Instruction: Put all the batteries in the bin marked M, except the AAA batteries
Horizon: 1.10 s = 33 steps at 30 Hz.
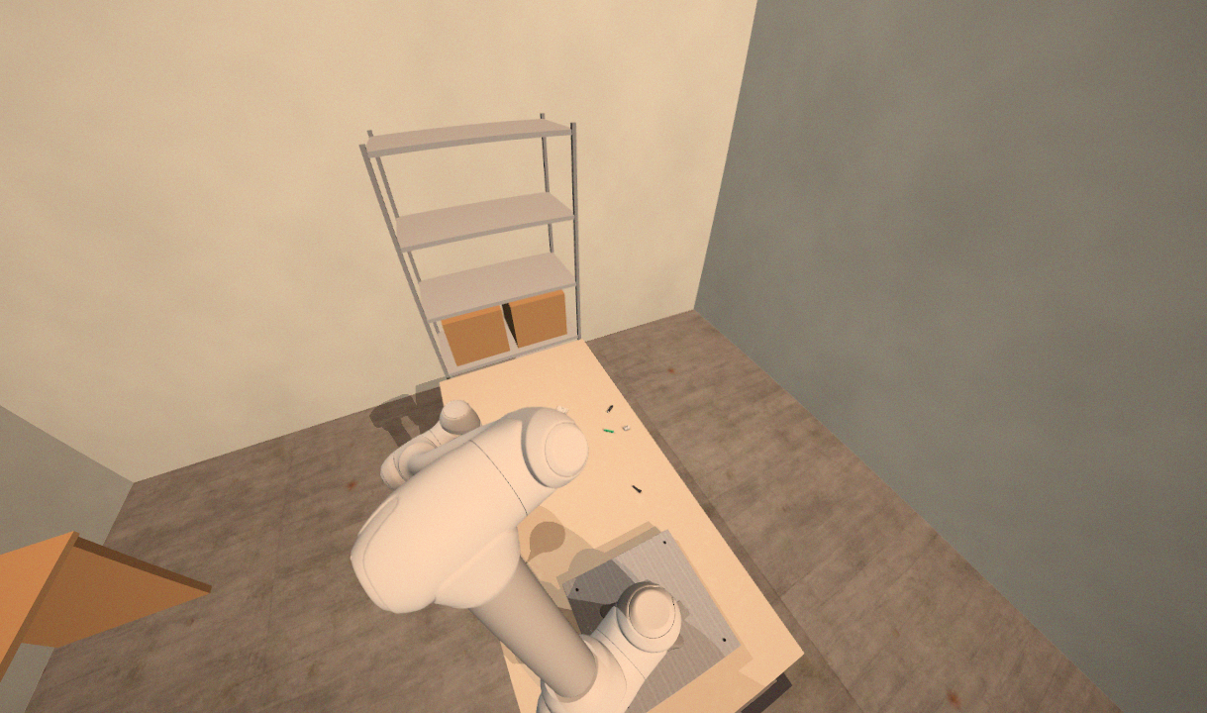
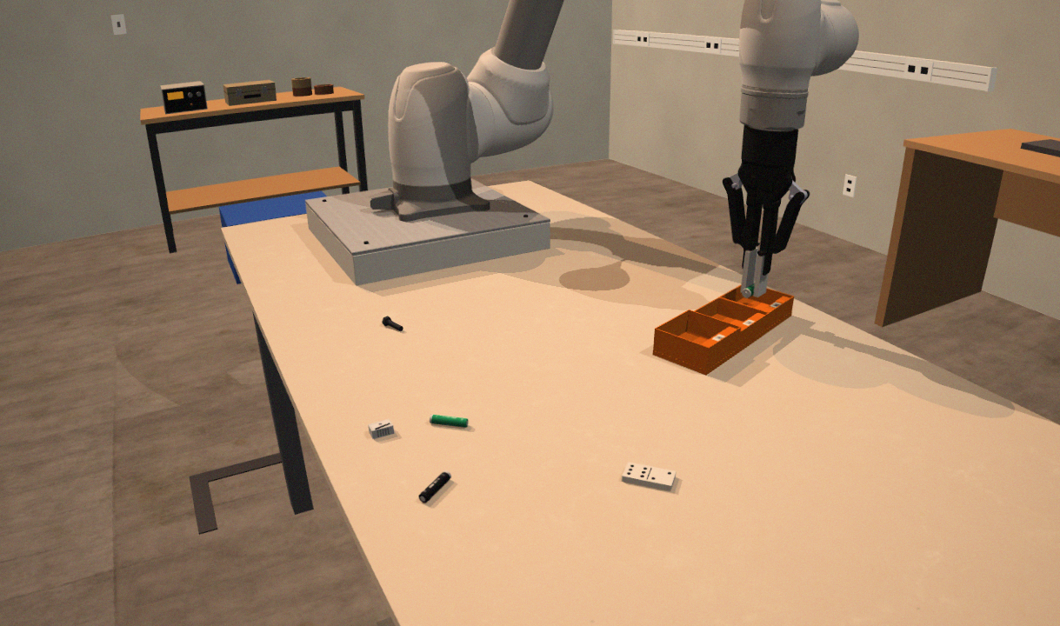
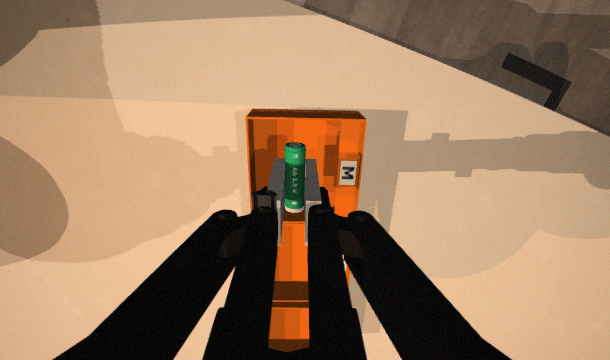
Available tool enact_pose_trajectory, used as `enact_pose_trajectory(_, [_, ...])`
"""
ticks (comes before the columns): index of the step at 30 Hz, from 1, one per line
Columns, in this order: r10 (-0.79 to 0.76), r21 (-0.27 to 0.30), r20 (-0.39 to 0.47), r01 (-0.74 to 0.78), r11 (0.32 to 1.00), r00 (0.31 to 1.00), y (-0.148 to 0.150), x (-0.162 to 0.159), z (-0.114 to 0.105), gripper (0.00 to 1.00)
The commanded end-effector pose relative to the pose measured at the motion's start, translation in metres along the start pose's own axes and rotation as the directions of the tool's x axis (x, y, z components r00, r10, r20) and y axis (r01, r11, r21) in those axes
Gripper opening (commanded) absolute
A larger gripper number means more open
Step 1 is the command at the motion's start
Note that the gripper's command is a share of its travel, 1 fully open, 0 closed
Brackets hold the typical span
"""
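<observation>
Gripper (image 2: 753, 289) (image 3: 295, 176), closed on green AA battery (image 2: 748, 291) (image 3: 295, 175), hovered over M bin (image 2: 782, 298) (image 3: 361, 145); off-centre release risked battery lodging across divider.

In the wrist view, the battery (image 3: 294, 175) in the middle is green with pale lettering and a whitish end, between grey pads (image 3: 312, 182) of a black tool (image 2: 753, 286) (image 3: 295, 176). The bin marked M (image 3: 362, 145) is orange, its label (image 3: 348, 173) white with a black letter. At the lower left of the exterior view, one cylinder (image 2: 448, 421) is green and another (image 2: 435, 486) black. Right of them, a white domino (image 2: 648, 476) carries black dots and a dark dividing line on the pale peach table (image 2: 533, 544).
</observation>
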<state>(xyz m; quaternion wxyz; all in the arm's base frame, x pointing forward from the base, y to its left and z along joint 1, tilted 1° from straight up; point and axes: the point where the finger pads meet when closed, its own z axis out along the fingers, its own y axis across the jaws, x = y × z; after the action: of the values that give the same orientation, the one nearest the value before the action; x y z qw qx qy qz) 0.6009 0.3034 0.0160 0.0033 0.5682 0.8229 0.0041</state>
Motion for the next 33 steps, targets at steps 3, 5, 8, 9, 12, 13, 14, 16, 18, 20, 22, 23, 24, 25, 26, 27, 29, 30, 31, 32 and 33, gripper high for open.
enact_pose_trajectory(3, [0.0, 0.0, 0.0, 0.0, 1.0, 1.0, 0.0, 0.0, 0.01, 0.15])
enact_pose_trajectory(5, [0.0, 0.0, 0.0, 0.0, 1.0, 1.0, 0.0, 0.0, 0.014, 0.15])
enact_pose_trajectory(8, [0.0, 0.0, 0.0, 0.0, 1.0, 1.0, 0.0, 0.0, 0.02, 0.15])
enact_pose_trajectory(9, [0.0, 0.0, 0.0, 0.0, 1.0, 1.0, 0.0, 0.0, 0.02, 0.15])
enact_pose_trajectory(12, [0.0, 0.0, 0.0, 0.0, 1.0, 1.0, 0.0, 0.0, 0.02, 0.15])
enact_pose_trajectory(13, [0.0, 0.0, 0.0, 0.0, 1.0, 1.0, 0.0, 0.0, 0.02, 0.15])
enact_pose_trajectory(14, [0.0, 0.0, 0.0, 0.0, 1.0, 1.0, 0.0, 0.0, 0.02, 0.15])
enact_pose_trajectory(16, [0.0, 0.0, 0.0, 0.0, 1.0, 1.0, 0.0, 0.0, 0.02, 0.15])
enact_pose_trajectory(18, [0.0, 0.0, 0.0, 0.0, 1.0, 1.0, 0.0, 0.0, 0.02, 0.15])
enact_pose_trajectory(20, [0.0, 0.0, 0.0, 0.0, 1.0, 1.0, 0.0, 0.0, 0.02, 0.15])
enact_pose_trajectory(22, [0.0, 0.0, 0.0, 0.0, 1.0, 1.0, 0.0, 0.0, 0.02, 0.15])
enact_pose_trajectory(23, [0.0, 0.0, 0.0, 0.0, 1.0, 1.0, 0.0, 0.0, 0.02, 0.26])
enact_pose_trajectory(24, [0.0, 0.0, 0.0, 0.0, 1.0, 1.0, 0.0, 0.0, 0.02, 0.26])
enact_pose_trajectory(25, [0.0, 0.0, 0.0, 0.0, 1.0, 1.0, 0.0, 0.0, 0.02, 0.26])
enact_pose_trajectory(26, [0.0, 0.0, 0.0, 0.0, 1.0, 1.0, 0.0, 0.0, 0.02, 0.26])
enact_pose_trajectory(27, [0.0, 0.0, 0.0, 0.0, 1.0, 1.0, 0.0, 0.0, 0.02, 0.26])
enact_pose_trajectory(29, [0.0, 0.0, 0.0, 0.0, 1.0, 1.0, 0.0, 0.0, 0.02, 0.26])
enact_pose_trajectory(30, [0.0, 0.0, 0.0, 0.0, 1.0, 1.0, 0.0, 0.0, 0.02, 0.26])
enact_pose_trajectory(31, [0.0, 0.0, 0.0, 0.0, 1.0, 1.0, 0.0, 0.0, 0.02, 0.26])
enact_pose_trajectory(32, [0.0, 0.0, 0.0, 0.0, 1.0, 1.0, 0.0, 0.0, 0.02, 0.26])
enact_pose_trajectory(33, [0.0, 0.0, 0.0, 0.0, 1.0, 1.0, 0.0, 0.0, 0.02, 0.26])
